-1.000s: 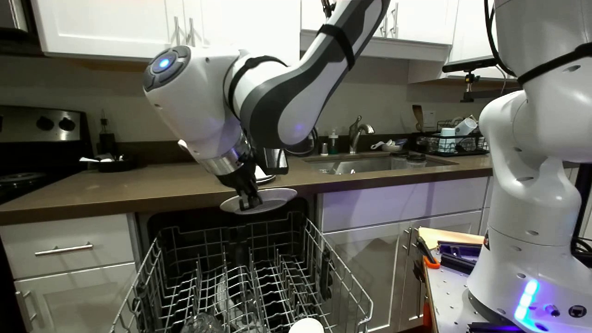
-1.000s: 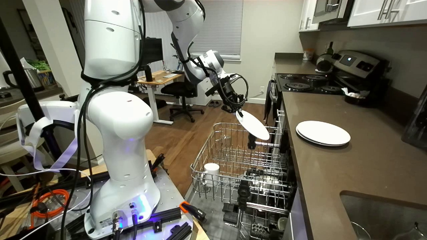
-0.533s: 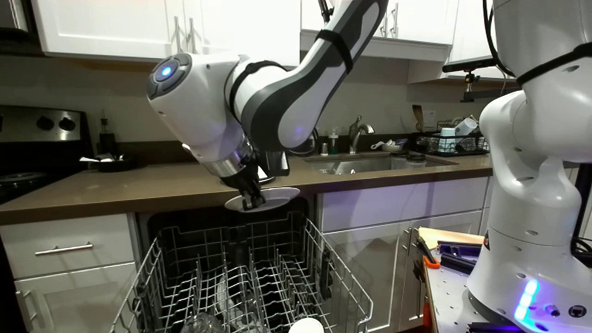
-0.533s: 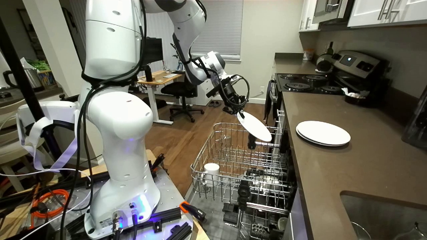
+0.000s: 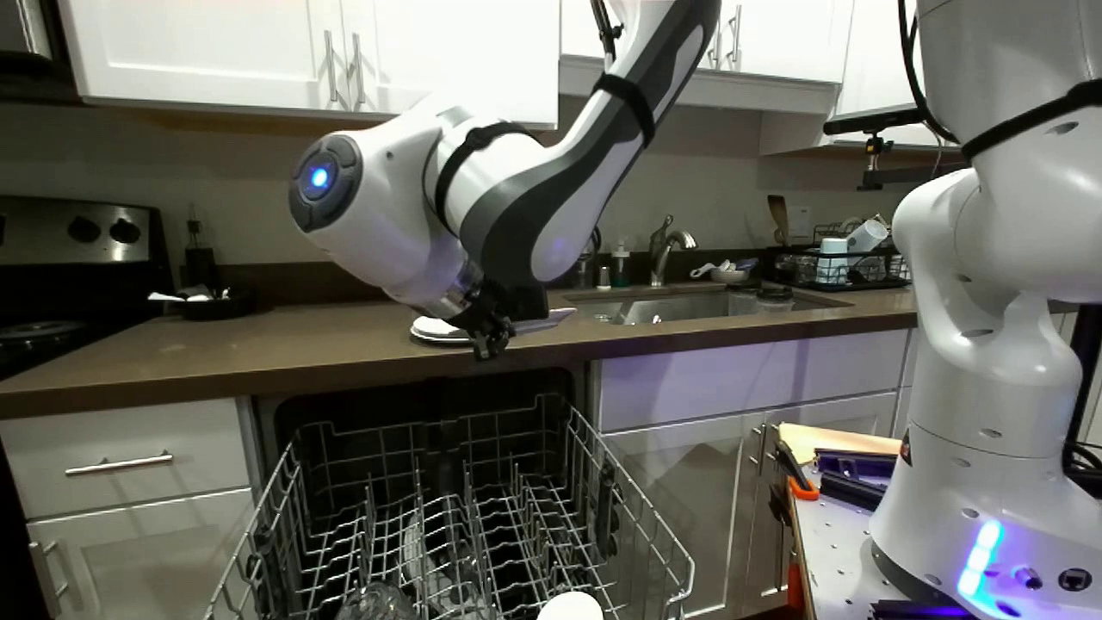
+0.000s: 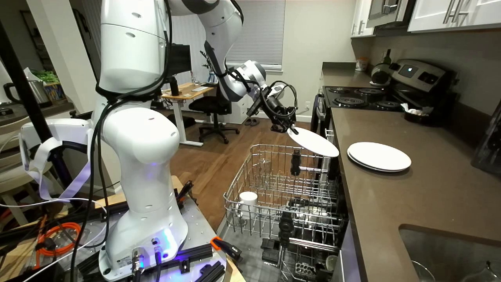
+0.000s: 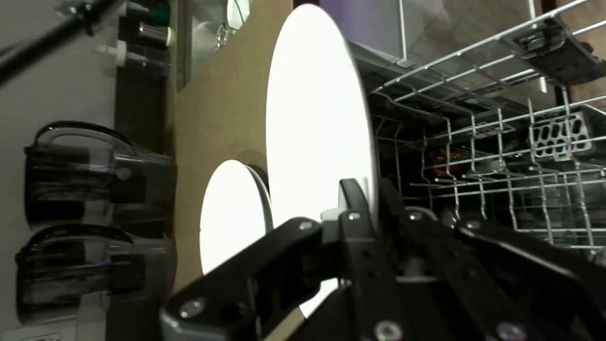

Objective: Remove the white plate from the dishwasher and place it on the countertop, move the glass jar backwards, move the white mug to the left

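Observation:
My gripper (image 6: 291,129) is shut on the rim of the white plate (image 6: 313,141). The tilted plate is held above the rack at about counter height, its free edge by the countertop (image 6: 391,203) edge. In the wrist view the jaws (image 7: 372,194) pinch the white plate (image 7: 317,113); it also shows behind the gripper in an exterior view (image 5: 547,322). The dishwasher (image 5: 422,392) is open with its wire rack pulled out. The white mug (image 6: 248,201) sits in the rack, its top also showing low in an exterior view (image 5: 570,606). A clear glass jar (image 6: 264,168) stands farther along the rack.
A stack of white plates (image 6: 379,156) lies on the countertop near its front edge. The sink (image 6: 442,243) is cut into the counter. The stove (image 6: 352,98) is at the far end. Clear pitcher-like vessels (image 7: 94,175) stand by the wall. A dish rack (image 5: 861,267) is past the sink.
The gripper has risen and moved toward the countertop with the plate. The plate has tilted flatter, and its free edge is now closer to the counter edge. Mug and glass have not moved.

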Available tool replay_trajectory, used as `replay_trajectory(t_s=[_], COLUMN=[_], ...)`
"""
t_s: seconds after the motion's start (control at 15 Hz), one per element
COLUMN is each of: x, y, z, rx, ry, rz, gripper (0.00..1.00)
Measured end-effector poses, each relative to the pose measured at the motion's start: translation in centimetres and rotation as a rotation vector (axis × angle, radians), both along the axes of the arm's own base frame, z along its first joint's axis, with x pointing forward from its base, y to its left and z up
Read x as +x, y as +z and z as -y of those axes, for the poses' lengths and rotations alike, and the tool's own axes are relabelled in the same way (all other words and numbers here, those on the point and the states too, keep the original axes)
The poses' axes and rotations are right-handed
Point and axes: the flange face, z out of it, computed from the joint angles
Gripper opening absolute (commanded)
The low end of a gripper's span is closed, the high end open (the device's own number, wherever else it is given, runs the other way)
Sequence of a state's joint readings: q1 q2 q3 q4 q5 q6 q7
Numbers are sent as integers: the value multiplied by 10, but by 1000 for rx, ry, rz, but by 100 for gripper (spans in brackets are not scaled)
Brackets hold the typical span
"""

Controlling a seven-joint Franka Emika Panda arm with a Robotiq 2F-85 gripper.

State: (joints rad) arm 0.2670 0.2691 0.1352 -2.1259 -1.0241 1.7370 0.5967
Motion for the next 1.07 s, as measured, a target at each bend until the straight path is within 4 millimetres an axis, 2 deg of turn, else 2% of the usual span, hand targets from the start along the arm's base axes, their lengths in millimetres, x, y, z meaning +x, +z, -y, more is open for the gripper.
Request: replay_trajectory(t_s=[0.6,1.07], x=[16,42], y=[14,9], z=[39,78], rx=[-158,-39], ry=[1,68], rz=[94,146], gripper=[3,3])
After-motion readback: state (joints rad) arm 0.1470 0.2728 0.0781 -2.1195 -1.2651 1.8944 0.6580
